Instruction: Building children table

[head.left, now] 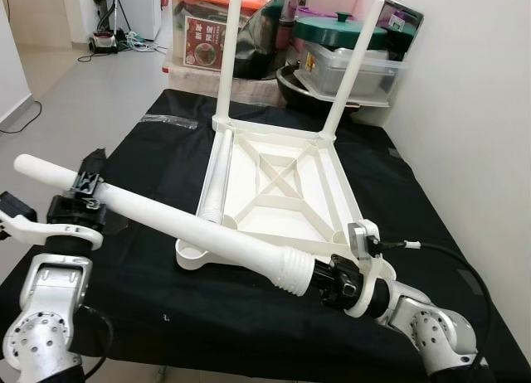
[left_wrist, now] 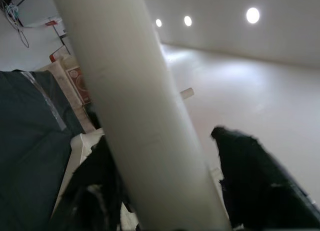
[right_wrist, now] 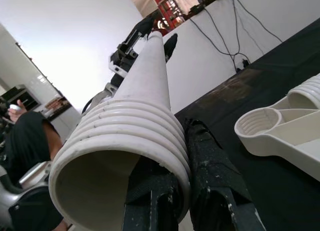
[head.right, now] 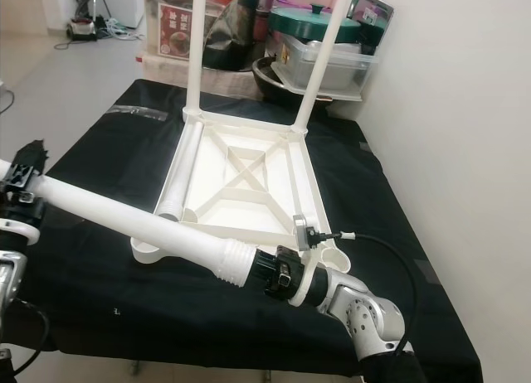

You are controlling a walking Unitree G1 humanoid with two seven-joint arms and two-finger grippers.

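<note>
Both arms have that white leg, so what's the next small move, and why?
Probably swing the long white plastic table leg's threaded end toward the empty round socket on the upturned white tabletop: the left tool and right tool hold it across, unaligned.

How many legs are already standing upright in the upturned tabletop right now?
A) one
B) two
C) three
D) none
B: two white legs stand in the far corners of the upturned tabletop; a third leg is held level between the left gripper and right gripper.
</note>
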